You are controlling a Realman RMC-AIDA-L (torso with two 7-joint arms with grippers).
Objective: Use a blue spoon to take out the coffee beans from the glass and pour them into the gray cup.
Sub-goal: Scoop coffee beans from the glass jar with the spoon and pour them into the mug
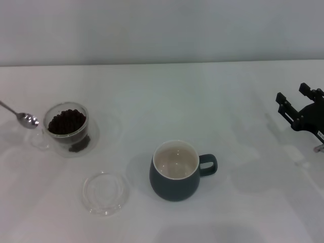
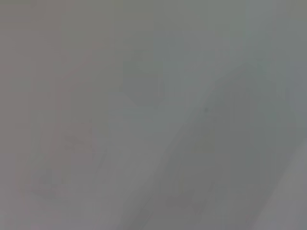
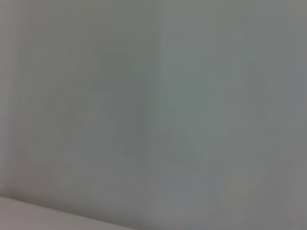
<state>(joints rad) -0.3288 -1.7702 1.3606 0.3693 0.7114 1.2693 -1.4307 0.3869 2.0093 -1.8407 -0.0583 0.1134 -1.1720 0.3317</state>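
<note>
Only the head view shows the work. On the white counter (image 1: 162,96) a small clear double-walled glass (image 1: 66,129) stands at the robot's left, filled near its brim with a heap of dark brown coffee beans (image 1: 66,121); a few more dark beans show low inside its wall on the near side. Just beside the glass, on its left, the shiny metal bowl of the spoon (image 1: 28,120) hangs or rests near the counter, its thin neck running up and off the left edge of the picture. The pale blue handle and whatever holds it lie outside the frame, so the left end effector is not seen and its grip cannot be told.

Nearer the robot and toward the middle stands the rounded dark blue-gray ceramic cup (image 1: 175,171), upright, its cream-white inside bare of beans, its loop handle pointing to the right. Between the glass and the cup, closer to the robot, lies a shallow clear glass dish (image 1: 105,193), apart from both.

The right end effector (image 1: 295,104) sits at the far right edge, black, well apart from the cup, its two fingers spread and holding nothing.

The left wrist view gives only a pale grey surface with faint shadows. The right wrist view shows the same plain grey.
</note>
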